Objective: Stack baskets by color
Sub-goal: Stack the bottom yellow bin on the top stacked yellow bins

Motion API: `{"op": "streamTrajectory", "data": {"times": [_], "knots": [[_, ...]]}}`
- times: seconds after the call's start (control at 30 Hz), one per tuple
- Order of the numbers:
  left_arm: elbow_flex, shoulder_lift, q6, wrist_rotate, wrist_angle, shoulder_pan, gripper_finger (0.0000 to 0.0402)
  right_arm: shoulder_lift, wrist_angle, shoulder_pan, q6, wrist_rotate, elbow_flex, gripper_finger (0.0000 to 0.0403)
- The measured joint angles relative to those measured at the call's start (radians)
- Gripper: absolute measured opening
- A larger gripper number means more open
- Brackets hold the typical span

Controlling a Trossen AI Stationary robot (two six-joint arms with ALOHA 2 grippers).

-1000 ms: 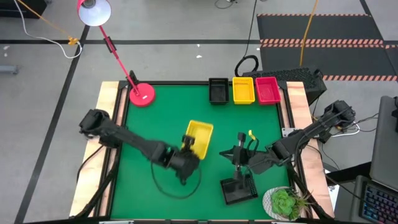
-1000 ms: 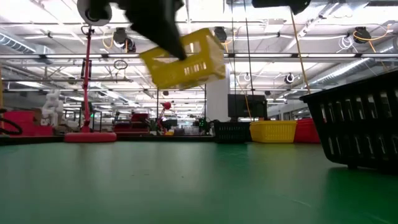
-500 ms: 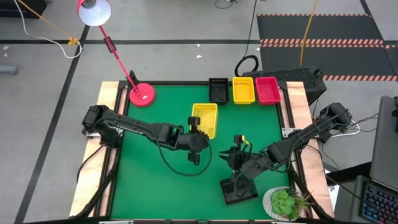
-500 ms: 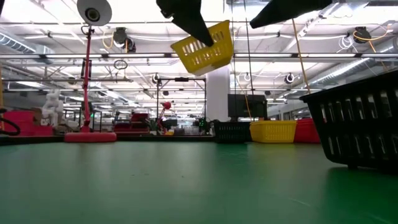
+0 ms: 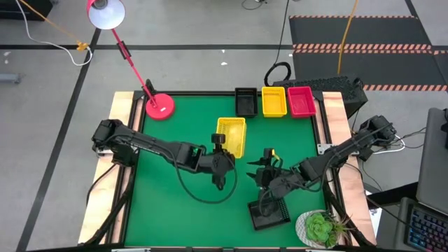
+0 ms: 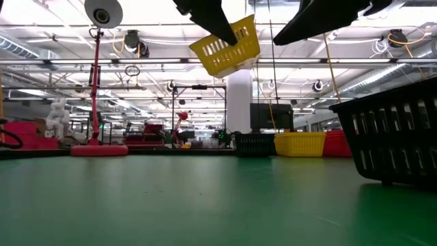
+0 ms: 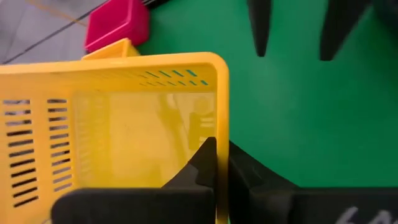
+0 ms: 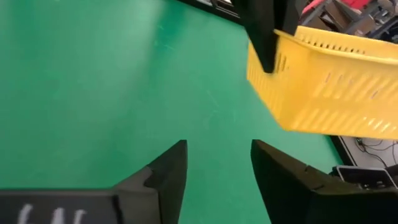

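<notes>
My left gripper is shut on a yellow basket and holds it in the air above the green table's middle; the low view shows that basket tilted, high over the table. My right gripper stands open just to its right, near the table's front, with nothing between its fingers. Below it a black basket rests on its bottom on the table. A black basket, a yellow one and a red-pink one stand in a row at the far edge. My left gripper has the yellow basket's near short wall between its fingers, one finger inside the basket and one outside. The fingers come from the table's left, slanting down, and lie along that wall. The basket is lifted clear and tilted.
A red lamp base stands at the far left corner, its arm reaching up over the table's edge. A potted plant sits at the near right corner. Open green surface lies at the left and in the middle.
My left gripper has carried the yellow basket up and toward the table's far right, nearer the row of baskets, and has kept its hold. My right gripper has sunk a little and opened its fingers. The black basket at the front has stayed put.
</notes>
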Motion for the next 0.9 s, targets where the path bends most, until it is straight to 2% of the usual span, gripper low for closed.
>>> {"op": "streamTrajectory", "data": {"times": [0.3,0.47,0.7,0.9], "knots": [[-0.002,0.053,0.023,-0.034,0.033,-0.001,0.0007,0.045,0.010,-0.029,-0.056,0.011,-0.001,0.0202],[-0.001,0.094,0.059,-0.036,0.031,0.003,0.0012,0.068,0.062,-0.029,-0.142,0.100,-0.001,0.0204],[-0.001,0.099,0.051,-0.025,0.043,0.023,0.0006,0.052,0.080,-0.027,-0.186,0.109,0.000,0.0204],[-0.001,0.113,0.067,-0.021,0.054,0.021,0.0016,0.053,0.080,-0.027,-0.244,0.112,0.000,0.0203]]}}
